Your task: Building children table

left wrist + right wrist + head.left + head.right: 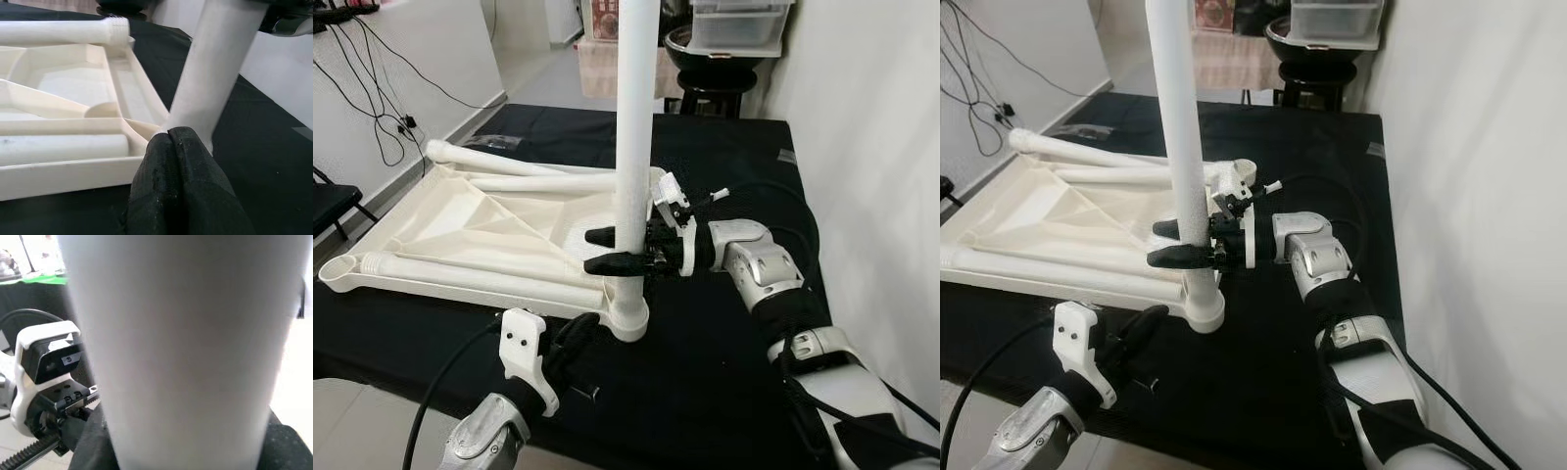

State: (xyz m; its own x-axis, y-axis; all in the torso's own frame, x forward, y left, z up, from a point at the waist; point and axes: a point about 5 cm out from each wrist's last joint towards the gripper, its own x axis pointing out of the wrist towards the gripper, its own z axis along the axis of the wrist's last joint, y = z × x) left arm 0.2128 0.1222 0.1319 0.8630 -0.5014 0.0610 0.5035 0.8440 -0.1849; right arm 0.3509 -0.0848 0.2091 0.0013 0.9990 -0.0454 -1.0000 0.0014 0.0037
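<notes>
On the black cloth point(724, 382) before me lies the white tabletop point(460, 245), upside down, with loose legs point(480, 279) resting across its ribbed underside; at its near corner socket point(628, 318) one white leg point(636, 117) stands upright; my right gripper point(607, 250) clasps that leg from the side, a finger on each flank; my left gripper point(178, 186), fingers pressed together on nothing, sits just beside the socket.

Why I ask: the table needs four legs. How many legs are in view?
4. One upright leg stands in the near corner socket, held in the right gripper's jaws. Three legs lie on the tabletop: two by its far edge, one along its near edge.
</notes>
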